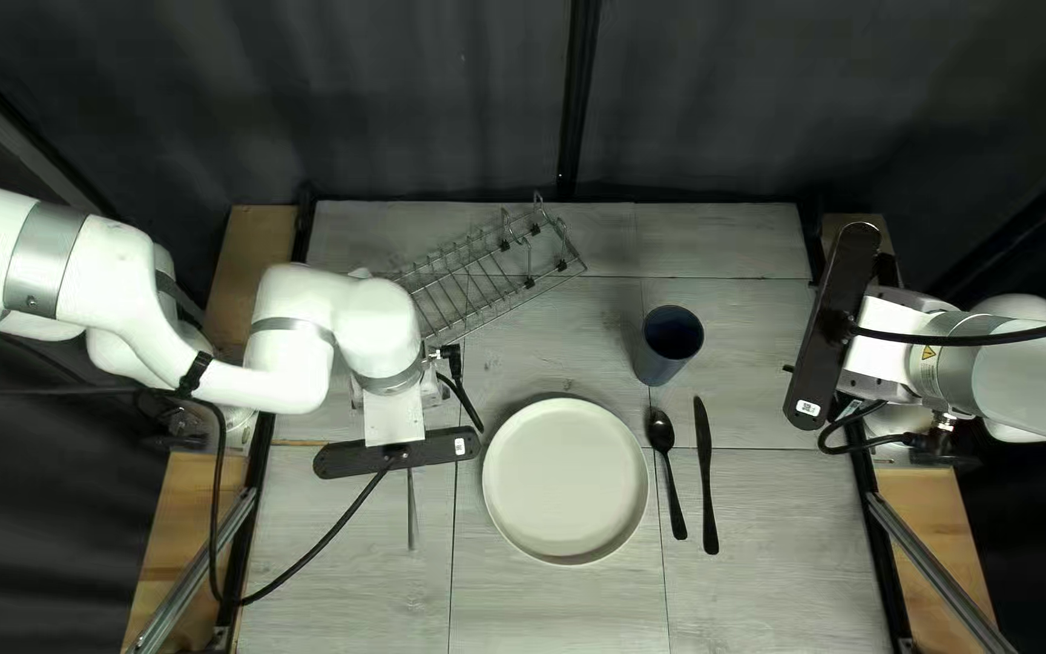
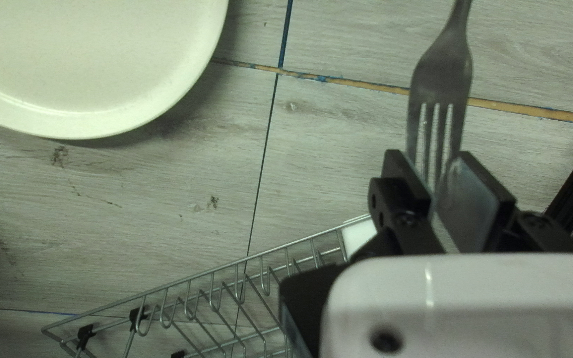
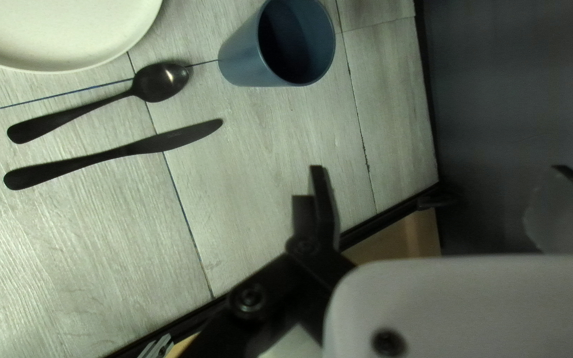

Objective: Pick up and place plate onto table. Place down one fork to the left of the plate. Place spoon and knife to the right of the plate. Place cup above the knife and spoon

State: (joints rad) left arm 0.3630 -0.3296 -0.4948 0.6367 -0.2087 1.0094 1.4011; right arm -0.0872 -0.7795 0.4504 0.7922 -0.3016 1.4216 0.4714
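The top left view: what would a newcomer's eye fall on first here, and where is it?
The big pale plate comes first, bright against the grey table and between the two arms. Next is the silver fork, its tines clasped in the left gripper. To the plate's right lie the black spoon and knife, with the blue cup above them.

Passage is free between knife and right arm; the cup blocks beyond the spoon
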